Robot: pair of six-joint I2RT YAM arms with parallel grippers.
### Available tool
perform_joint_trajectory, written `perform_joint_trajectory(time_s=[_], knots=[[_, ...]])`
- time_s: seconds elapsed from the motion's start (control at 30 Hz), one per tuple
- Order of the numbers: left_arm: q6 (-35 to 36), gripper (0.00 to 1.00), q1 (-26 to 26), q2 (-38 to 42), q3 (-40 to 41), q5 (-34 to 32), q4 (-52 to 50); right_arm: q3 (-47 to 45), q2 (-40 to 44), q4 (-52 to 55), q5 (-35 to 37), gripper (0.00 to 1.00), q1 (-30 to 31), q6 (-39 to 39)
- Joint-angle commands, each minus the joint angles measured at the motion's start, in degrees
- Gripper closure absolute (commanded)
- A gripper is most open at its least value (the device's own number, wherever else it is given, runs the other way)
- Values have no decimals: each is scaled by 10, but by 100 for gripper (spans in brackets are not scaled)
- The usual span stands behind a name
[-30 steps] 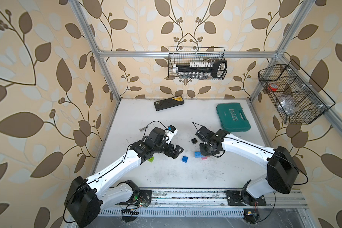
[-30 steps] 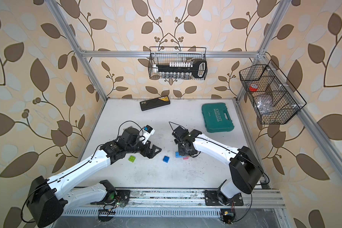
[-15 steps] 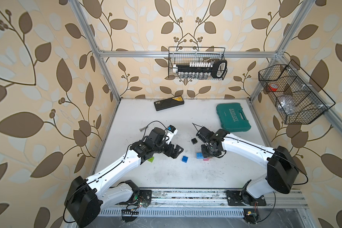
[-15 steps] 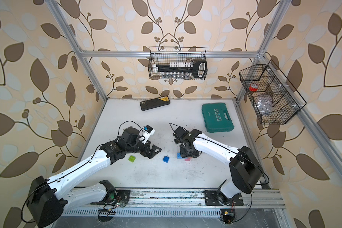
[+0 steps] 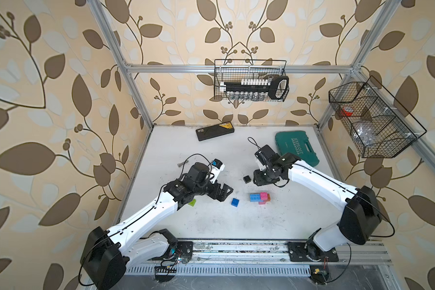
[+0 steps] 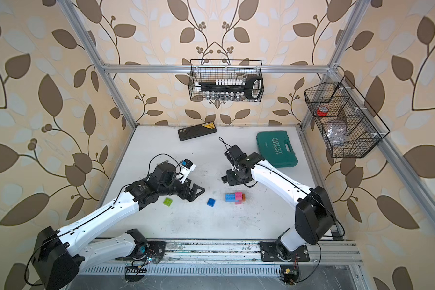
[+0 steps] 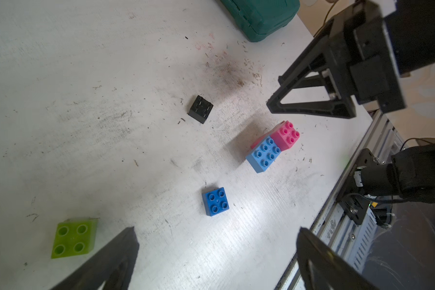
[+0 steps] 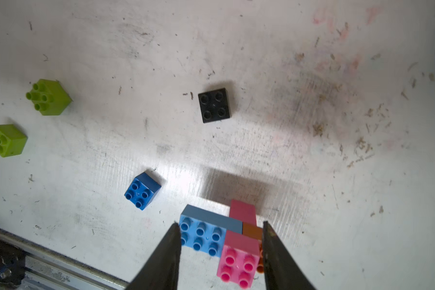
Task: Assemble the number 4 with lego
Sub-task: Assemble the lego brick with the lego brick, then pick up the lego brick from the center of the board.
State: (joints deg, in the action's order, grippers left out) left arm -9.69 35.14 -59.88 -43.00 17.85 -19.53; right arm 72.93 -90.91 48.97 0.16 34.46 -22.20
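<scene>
Hovering right gripper (image 8: 220,224), jaws partly apart and empty, just far of the part-built number 4 (image 5: 259,197): light blue, pink and orange bricks joined, lying centre, toward the near edge; black brick (image 5: 247,179) just left of that gripper; dark blue brick (image 5: 235,202) left of the number 4; left gripper (image 7: 216,228) wide, empty; bricks judged light, rigid, slick; pinch flat sidewalls.
</scene>
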Motion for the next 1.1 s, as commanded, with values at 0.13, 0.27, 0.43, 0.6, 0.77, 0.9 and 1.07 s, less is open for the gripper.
perform_joint_trajectory(time_s=[0.13, 0.27, 0.43, 0.6, 0.77, 0.9, 1.07], knots=[[-47, 1, -5, 44, 32, 13, 4, 82, -110, -2, -37, 52, -5, 107], [-51, 1, -6, 50, 38, 11, 4, 98, -147, -11, -22, 52, -5, 111], [-52, 1, -5, 48, 38, 11, 7, 115, -188, -19, 0, 52, -5, 111], [-51, 1, -5, 45, 40, 11, 11, 136, -225, -20, 16, 51, -2, 117], [-51, 1, -6, 43, 41, 9, 14, 150, -255, -19, 26, 51, -1, 118], [-50, 1, -6, 43, 42, 7, 14, 151, -271, -26, 24, 52, -1, 116], [-50, 1, -6, 41, 41, 6, 16, 152, -284, -31, 21, 57, -1, 113]])
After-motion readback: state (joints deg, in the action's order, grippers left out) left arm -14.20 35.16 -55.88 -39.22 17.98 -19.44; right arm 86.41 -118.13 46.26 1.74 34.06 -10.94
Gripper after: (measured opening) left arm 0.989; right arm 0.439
